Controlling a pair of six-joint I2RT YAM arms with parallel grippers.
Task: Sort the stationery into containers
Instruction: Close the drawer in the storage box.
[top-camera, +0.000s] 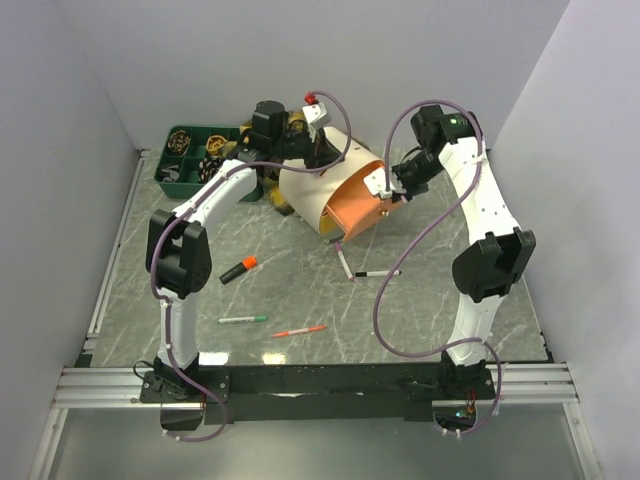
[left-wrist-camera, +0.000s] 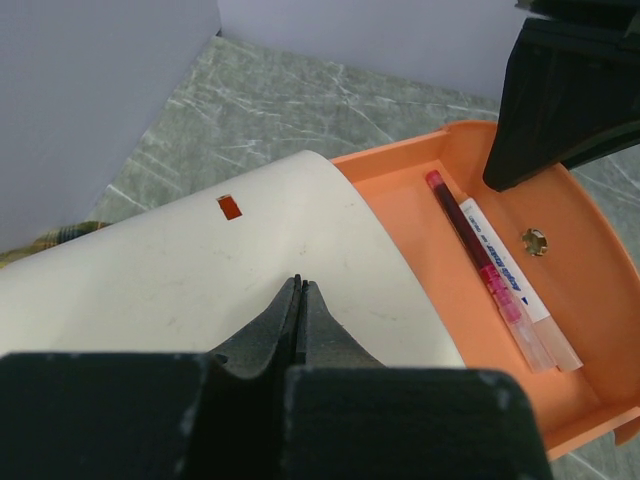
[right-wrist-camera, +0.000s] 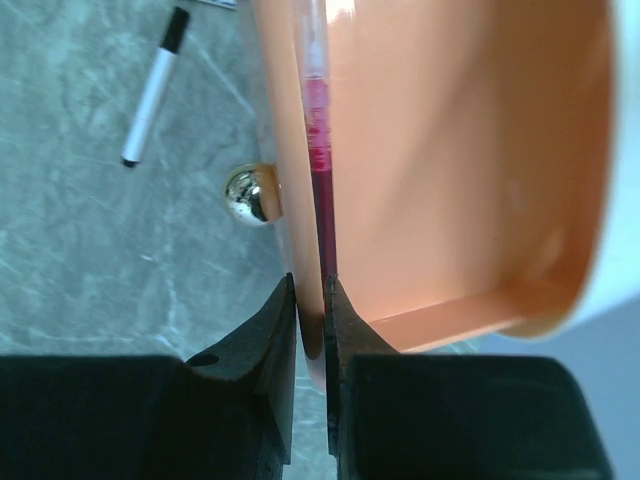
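Note:
The cream drum (top-camera: 305, 195) lies on its side, its orange tray (top-camera: 358, 205) pulled out toward the right. My right gripper (top-camera: 388, 193) (right-wrist-camera: 310, 285) is shut on the orange tray's (right-wrist-camera: 450, 150) side wall. A red pen (left-wrist-camera: 470, 245) (right-wrist-camera: 320, 170) and a white pen (left-wrist-camera: 512, 285) lie in the orange tray (left-wrist-camera: 580, 300). My left gripper (top-camera: 323, 153) (left-wrist-camera: 300, 282) is shut and empty, tips at the cream drum's (left-wrist-camera: 190, 280) curved top. Loose on the table are a black highlighter with orange cap (top-camera: 238, 268), a green-tipped pen (top-camera: 243, 319), a red pen (top-camera: 298, 330) and two white pens (top-camera: 376, 272) (top-camera: 345, 262).
The dark green divided tray (top-camera: 172, 178) sits at the back left with small items in it. A plaid cloth (top-camera: 272, 196) (left-wrist-camera: 60, 235) peeks out by the drum. A metal knob (right-wrist-camera: 250, 193) sticks out of the orange tray's outer wall. White walls close in on three sides.

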